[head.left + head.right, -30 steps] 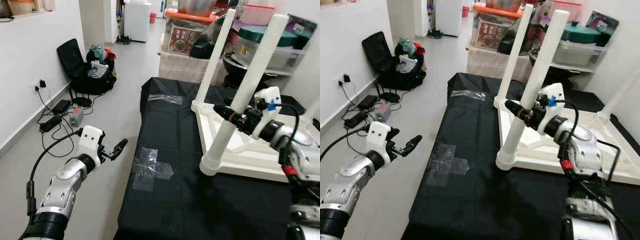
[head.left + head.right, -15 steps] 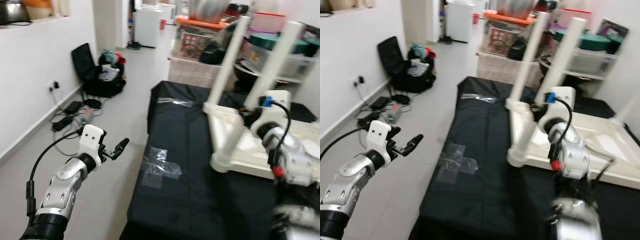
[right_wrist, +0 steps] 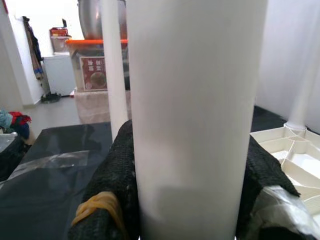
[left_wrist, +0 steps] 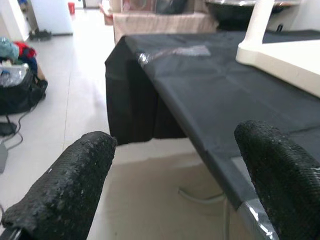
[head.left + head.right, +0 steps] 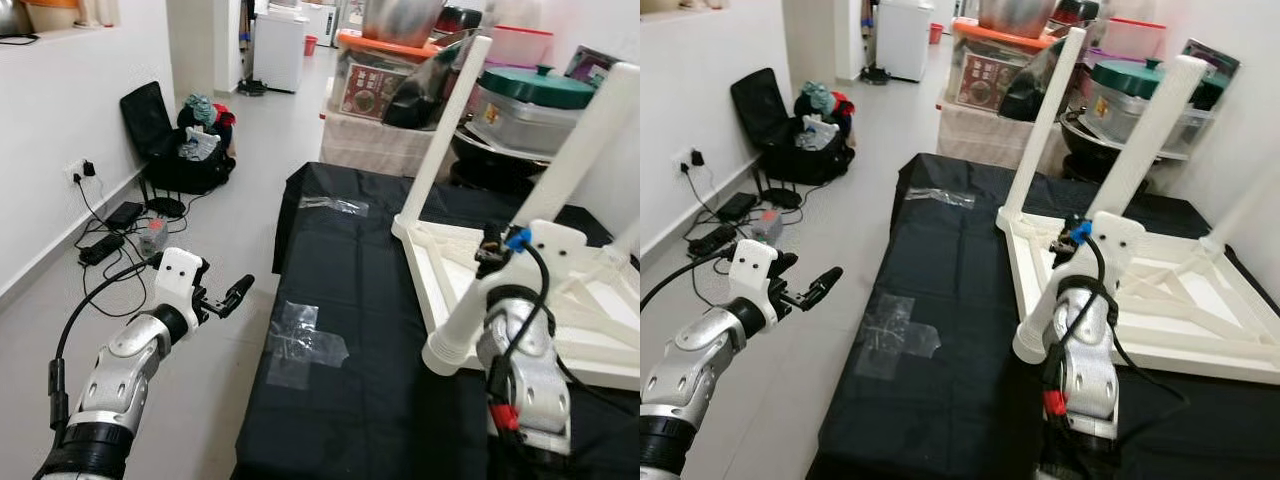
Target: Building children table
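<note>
- The left gripper (image 5: 236, 293) hovers over the floor beside the black-covered table (image 5: 340, 390) as before, fingers spread and empty.
- The upside-down white children table (image 5: 560, 320) lies on the black cover.
- The right gripper (image 3: 185, 200), clamped on the near white leg (image 3: 195, 115), now sits closer in, wrist turned upright.

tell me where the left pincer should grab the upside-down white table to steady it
Probably the far upright leg at mid-height, coming from the robot's left across the black cloth. It is a plain round post with open space around it; the right pincer is already shut on the near leg. The left pincer hangs open beside the bench.
</note>
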`<state>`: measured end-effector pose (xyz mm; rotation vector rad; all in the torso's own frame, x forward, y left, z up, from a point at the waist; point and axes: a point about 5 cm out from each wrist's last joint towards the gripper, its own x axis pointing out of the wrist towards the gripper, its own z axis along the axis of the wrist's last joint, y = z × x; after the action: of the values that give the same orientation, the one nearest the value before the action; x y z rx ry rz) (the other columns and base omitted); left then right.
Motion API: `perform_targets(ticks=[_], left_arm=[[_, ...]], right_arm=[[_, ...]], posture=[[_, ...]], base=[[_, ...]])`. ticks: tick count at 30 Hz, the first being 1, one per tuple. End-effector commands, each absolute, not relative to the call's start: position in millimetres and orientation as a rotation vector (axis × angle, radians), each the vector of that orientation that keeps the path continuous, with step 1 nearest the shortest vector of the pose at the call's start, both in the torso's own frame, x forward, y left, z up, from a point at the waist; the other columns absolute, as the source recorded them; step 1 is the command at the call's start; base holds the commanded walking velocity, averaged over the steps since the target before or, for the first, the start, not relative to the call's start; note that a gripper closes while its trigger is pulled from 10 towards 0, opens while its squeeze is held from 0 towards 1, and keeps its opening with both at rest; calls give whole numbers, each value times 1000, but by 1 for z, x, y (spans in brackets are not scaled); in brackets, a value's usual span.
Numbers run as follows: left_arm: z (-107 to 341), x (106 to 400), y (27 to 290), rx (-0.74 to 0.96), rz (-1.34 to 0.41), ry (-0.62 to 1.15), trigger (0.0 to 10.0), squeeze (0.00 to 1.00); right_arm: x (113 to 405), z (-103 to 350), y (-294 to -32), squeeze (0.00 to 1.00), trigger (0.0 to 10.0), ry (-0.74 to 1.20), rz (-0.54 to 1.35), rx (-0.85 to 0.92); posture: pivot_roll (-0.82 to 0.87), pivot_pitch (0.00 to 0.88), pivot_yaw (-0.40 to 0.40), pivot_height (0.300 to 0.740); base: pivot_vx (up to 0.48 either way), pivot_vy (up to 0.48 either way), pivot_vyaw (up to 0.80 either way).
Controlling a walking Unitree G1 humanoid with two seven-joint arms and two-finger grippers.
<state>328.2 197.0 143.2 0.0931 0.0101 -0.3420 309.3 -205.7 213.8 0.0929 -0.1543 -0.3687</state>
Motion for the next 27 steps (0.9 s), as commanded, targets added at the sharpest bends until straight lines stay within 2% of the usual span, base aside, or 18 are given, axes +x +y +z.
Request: perform_targets(ticks=[1, 2, 3, 8, 10, 11, 13, 16, 21, 22, 24, 25, 26, 27], left_arm=[[142, 329, 198, 92, -349, 9, 10000, 0], [142, 329, 198, 92, -349, 9, 10000, 0], [139, 328, 198, 91, -348, 15, 10000, 0], [135, 327, 199, 90, -347, 23, 10000, 0], [134, 328, 194, 88, -349, 19, 10000, 0], [134, 328, 194, 88, -349, 19, 10000, 0], [133, 329, 188, 90, -355, 14, 10000, 0], [134, 329, 184, 93, -360, 7, 10000, 0], [134, 329, 183, 94, -360, -2, 10000, 0], [135, 329, 182, 93, -360, -6, 10000, 0], [135, 328, 182, 92, -361, -7, 10000, 0], [135, 328, 181, 92, -362, -8, 10000, 0], [135, 328, 182, 93, -361, -10, 10000, 0], [135, 328, 182, 93, -361, -10, 10000, 0]], right_arm=[[314, 198, -202, 1000, 5843, -32, -331, 109], [314, 198, -202, 1000, 5843, -32, -331, 109], [316, 209, -203, 0, 10000, -71, -270, 92], [319, 227, -201, 0, 10000, -130, -120, 34], [318, 232, -204, 0, 10000, -167, 268, -107], [318, 232, -204, 0, 10000, -167, 268, -107], [315, 224, -217, 0, 10000, -107, 545, -227], [323, 217, -233, 0, 10000, -45, 608, -257], [340, 218, -238, 0, 10000, -30, 588, -259], [348, 216, -238, 0, 3216, -14, 561, -233], [350, 215, -238, 0, 3216, -14, 560, -229], [351, 215, -238, 0, 2549, -19, 559, -222], [353, 214, -240, 0, 0, -33, 538, -229], [353, 214, -240, 0, 0, -33, 538, -229]], posture=[[75, 0, -123, 740], [75, 0, -123, 740], [74, 0, -124, 740], [79, 0, -128, 740], [86, 0, -133, 740], [86, 0, -133, 740], [100, 0, -148, 740], [107, 0, -153, 740], [110, 0, -149, 740], [113, 0, -151, 740], [113, 0, -151, 740], [114, 0, -151, 740], [116, 0, -148, 740], [116, 0, -148, 740]], base=[[0, 0, 0], [0, 0, 0], [0, 0, 0], [0, 0, 0], [0, 0, 0], [0, 0, 0], [0, 0, 0], [0, 0, 0], [0, 0, 0], [0, 0, 0], [0, 0, 0], [0, 0, 0], [0, 0, 0], [0, 0, 0]])
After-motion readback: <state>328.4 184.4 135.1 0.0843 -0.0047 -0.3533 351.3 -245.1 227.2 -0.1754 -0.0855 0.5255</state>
